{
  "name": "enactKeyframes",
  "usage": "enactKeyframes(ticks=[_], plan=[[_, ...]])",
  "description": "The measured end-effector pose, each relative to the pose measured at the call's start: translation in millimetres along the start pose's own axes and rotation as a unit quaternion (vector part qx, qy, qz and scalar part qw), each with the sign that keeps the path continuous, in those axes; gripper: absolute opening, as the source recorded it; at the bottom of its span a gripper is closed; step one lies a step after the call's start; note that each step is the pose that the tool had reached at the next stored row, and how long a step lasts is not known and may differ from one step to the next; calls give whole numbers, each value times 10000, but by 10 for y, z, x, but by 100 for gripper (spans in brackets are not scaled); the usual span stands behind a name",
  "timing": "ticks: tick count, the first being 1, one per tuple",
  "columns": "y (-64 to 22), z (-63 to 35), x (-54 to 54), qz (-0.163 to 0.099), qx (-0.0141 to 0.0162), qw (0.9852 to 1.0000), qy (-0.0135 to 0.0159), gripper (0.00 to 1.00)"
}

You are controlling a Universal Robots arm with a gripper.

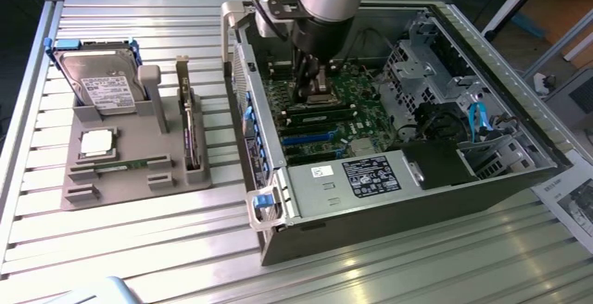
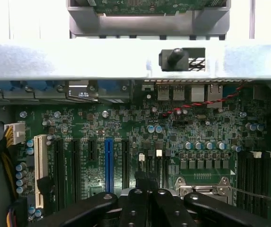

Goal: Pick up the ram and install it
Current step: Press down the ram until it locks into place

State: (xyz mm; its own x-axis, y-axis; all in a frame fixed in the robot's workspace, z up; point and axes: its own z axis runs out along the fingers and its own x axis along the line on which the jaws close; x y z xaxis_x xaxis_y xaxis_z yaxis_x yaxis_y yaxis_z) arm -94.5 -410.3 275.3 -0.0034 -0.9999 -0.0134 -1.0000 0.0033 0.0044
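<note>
Case (image 1: 389, 200) nearest us; our fingers (image 2: 144, 187) shut, empty, low over the motherboard (image 2: 126, 142). Ram (image 1: 121, 166) sits in holder (image 1: 130, 186). Risk, we judge: knocking board components.

Slatted metal table (image 1: 139, 248); grey holder (image 1: 130, 172), computer case (image 1: 389, 200).

You're in a lab or workshop: an open PC case (image 1: 407, 144) lies on a slatted aluminium surface (image 1: 139, 248), beside a parts fixture (image 1: 130, 151).
</note>
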Motion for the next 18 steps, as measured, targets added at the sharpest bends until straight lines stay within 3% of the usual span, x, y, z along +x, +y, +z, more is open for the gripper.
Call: enactKeyframes(ticks=[6, 11, 13, 18], plan=[[0, -213, -3, 0, -2, 10000, 0, 10], [-2, -262, -3, -1, -2, 10000, 0, 10], [-55, -262, -4, 0, -10, 10000, -1, 10], [-300, -264, -4, 0, -55, 10000, 0, 10]])
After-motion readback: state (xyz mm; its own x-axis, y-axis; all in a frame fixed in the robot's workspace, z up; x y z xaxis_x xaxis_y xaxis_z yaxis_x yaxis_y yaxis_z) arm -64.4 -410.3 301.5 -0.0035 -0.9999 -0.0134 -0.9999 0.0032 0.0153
